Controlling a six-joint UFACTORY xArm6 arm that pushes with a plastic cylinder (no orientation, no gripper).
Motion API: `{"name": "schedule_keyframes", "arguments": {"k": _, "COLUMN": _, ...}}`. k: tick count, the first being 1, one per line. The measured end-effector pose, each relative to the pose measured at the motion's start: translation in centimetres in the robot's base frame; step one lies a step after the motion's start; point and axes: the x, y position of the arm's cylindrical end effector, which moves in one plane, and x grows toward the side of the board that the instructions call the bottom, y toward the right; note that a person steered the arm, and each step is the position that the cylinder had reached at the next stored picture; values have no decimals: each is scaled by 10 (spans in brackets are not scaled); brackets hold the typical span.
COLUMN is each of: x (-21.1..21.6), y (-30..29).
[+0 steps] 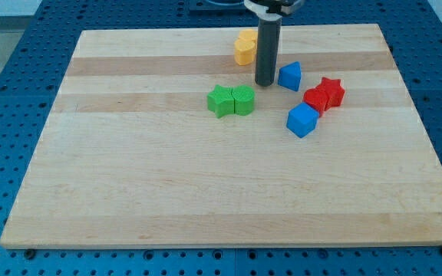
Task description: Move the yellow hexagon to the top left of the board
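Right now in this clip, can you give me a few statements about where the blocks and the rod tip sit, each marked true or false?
1. My tip is between the yellow hexagon and a blue block. True.
2. The yellow hexagon is in the board's top left corner. False: it lies near the top edge, around the middle.
3. The two green blocks sit side by side, touching. True.
4. The two red blocks are at the view's left of the green ones. False: they are at the right.
5. A blue cube lies below the red blocks. True.
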Motion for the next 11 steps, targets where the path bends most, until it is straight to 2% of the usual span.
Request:
{"name": "schedule_keyframes", "arguments": {"k": 4, "x": -88, "y": 28}}
{"name": "schedule_keyframes", "arguments": {"k": 7, "x": -90, "y": -53}}
{"name": "schedule_keyframes", "arguments": {"k": 10, "x": -126, "y": -61}}
{"name": "schedule_keyframes", "arguments": {"k": 11, "x": -126, "y": -78}}
